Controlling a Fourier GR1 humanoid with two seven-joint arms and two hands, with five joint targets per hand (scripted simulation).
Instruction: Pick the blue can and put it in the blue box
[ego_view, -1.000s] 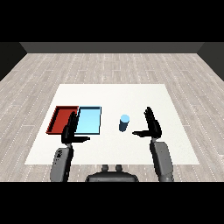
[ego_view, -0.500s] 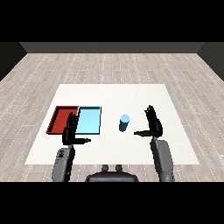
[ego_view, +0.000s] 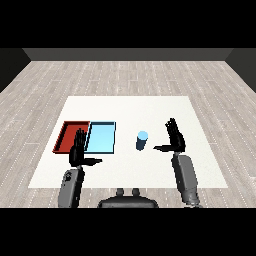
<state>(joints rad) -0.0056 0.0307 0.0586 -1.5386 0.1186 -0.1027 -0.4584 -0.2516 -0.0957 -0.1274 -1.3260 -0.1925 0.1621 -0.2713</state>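
Right hand (ego_view: 175, 141) had edged forward beside the blue can (ego_view: 142, 140), fingers spread, not touching; left hand (ego_view: 78, 152) idle, released. Grasp pending, light blue tray (ego_view: 101, 149) empty.

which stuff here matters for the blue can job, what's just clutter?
In the job:
- blue can, upright on the table, not held
- light blue tray, nothing in it
- right hand, open, beside the can, not touching it

Not in the job:
- red tray, left of the blue one
- left hand, open, near the trays' front edge
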